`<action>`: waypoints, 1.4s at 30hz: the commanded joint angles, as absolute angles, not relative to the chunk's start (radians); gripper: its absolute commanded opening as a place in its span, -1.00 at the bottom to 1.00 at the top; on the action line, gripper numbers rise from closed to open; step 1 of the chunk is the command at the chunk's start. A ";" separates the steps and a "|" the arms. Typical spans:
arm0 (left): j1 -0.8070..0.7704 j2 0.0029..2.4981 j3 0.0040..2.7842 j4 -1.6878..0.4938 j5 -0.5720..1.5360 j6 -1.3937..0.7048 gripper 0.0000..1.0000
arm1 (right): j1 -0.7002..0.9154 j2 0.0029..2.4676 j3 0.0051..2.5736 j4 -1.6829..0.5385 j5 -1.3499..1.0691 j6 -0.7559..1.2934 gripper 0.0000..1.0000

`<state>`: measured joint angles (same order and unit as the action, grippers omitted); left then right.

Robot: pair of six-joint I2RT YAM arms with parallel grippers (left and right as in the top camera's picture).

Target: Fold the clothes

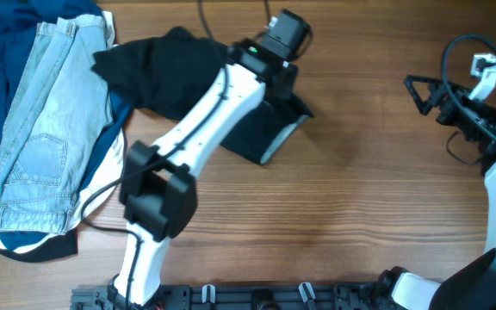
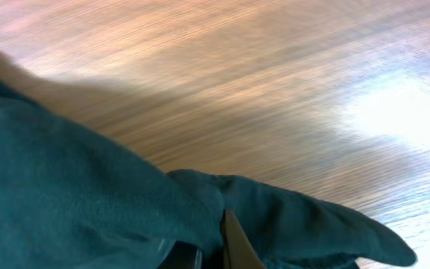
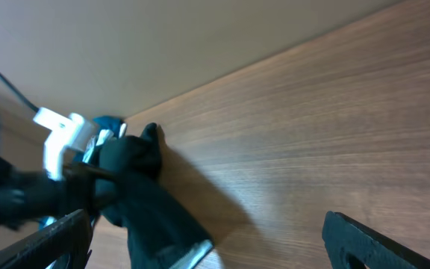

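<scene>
The wooden counter (image 1: pixel 360 198) carries a heap at its left edge: a dark blue garment (image 1: pixel 7 34) with light-blue denim jeans (image 1: pixel 46 129) laid over it. These are set aside, it seems, to leave working room in the middle.

The black shorts (image 1: pixel 170 69) lie at the far centre, one end against that heap. The other end is drawn out toward the right, with the pale grey lining (image 1: pixel 284 136) turned up at the lower corner. The left arm reaches across them from the near edge, probably so that a pull at the far end spreads the cloth flat for folding.

The left claw (image 2: pixel 213 250) is closed on a bunched fold of the shorts, with fabric wrapped round it and hiding the fingers (the counter beyond is blurred). The right claw (image 1: pixel 413 95) waits well apart at the right, spread wide, holding and touching nothing.
</scene>
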<state>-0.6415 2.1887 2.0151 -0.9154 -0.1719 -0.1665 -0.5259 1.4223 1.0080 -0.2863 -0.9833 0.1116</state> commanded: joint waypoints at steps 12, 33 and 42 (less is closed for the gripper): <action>-0.590 2.075 2.030 -0.896 -0.127 -0.101 0.99 | -0.482 1.420 1.027 -0.299 -0.993 0.077 0.99; -0.207 2.025 2.029 -1.160 -0.169 -0.117 1.00 | 0.049 1.848 1.027 0.063 -0.538 0.019 0.76; -0.120 2.025 2.029 -1.193 -0.165 -0.116 0.99 | 0.101 1.971 1.027 0.150 -0.537 0.024 0.49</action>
<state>-0.1169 2.0575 2.0224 -1.1938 -0.1596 -0.1028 0.0891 1.9518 1.0107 0.1329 -0.5407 0.0208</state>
